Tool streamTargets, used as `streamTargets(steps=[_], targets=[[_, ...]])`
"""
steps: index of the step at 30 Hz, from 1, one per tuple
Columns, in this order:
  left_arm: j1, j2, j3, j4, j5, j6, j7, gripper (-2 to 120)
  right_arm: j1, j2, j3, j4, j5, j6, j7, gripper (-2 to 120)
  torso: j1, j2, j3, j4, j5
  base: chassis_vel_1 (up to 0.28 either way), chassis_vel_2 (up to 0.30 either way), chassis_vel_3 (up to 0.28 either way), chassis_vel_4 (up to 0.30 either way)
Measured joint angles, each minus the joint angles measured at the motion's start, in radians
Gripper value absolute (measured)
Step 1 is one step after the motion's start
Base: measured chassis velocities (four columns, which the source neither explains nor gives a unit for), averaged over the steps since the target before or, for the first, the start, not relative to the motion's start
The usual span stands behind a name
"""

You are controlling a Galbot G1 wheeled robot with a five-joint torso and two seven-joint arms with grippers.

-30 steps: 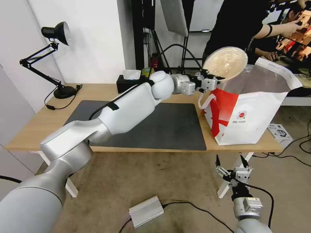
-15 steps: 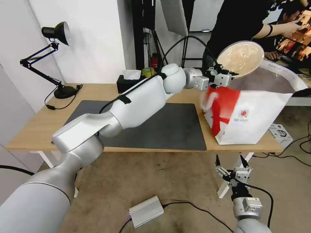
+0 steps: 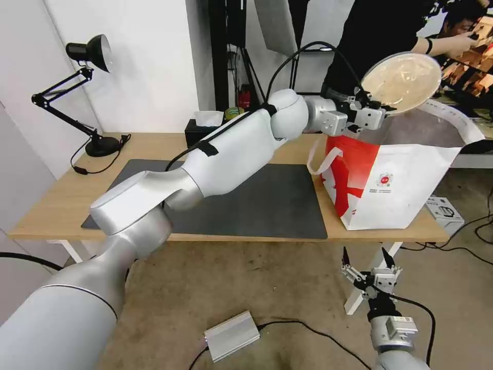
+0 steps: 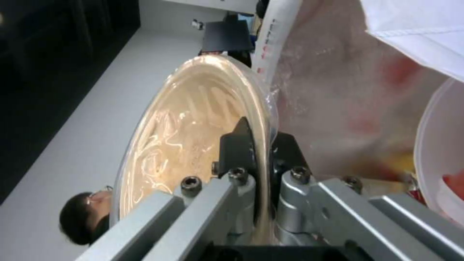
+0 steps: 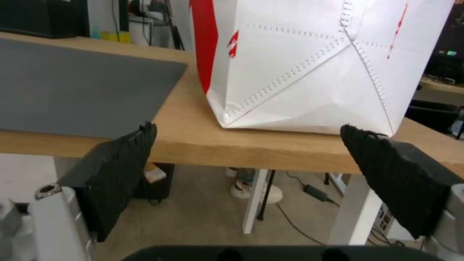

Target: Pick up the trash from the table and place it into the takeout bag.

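The beige shallow bowl (image 3: 401,82) hangs tilted on edge above the open mouth of the takeout bag (image 3: 390,174), which stands at the right end of the table (image 3: 67,200). My left gripper (image 3: 381,109) is shut on the bowl's rim. In the left wrist view the gripper (image 4: 263,145) pinches the bowl (image 4: 193,119), and a white round bowl (image 4: 437,152) with red scraps lies inside the bag's foil lining (image 4: 338,83). My right gripper (image 3: 367,263) hangs open below the table's front edge. In its own view the right gripper (image 5: 249,127) faces the bag (image 5: 309,65).
A dark grey mat (image 3: 257,200) covers the middle of the table. A black desk lamp (image 3: 90,51) and a black tissue box (image 3: 203,132) stand at the back. A grey box (image 3: 231,335) and cables lie on the floor. A person stands behind the bag.
My left gripper has carried the beige bowl rightward and slightly up, from the bag's left rim to over its opening. The bag shook briefly. The right arm has not moved.
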Motion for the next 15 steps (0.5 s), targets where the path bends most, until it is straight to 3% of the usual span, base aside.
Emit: streamTargets(steps=[15], targets=[[0.000, -0.007, 0.066, 0.013, -0.070, 0.002, -0.004, 1, -0.004, 0.000, 0.003, 0.009, 0.001, 0.000, 0.001, 98, 0.000, 0.000, 0.000, 0.0000, 0.0000, 0.000, 0.000, 0.000, 0.000]])
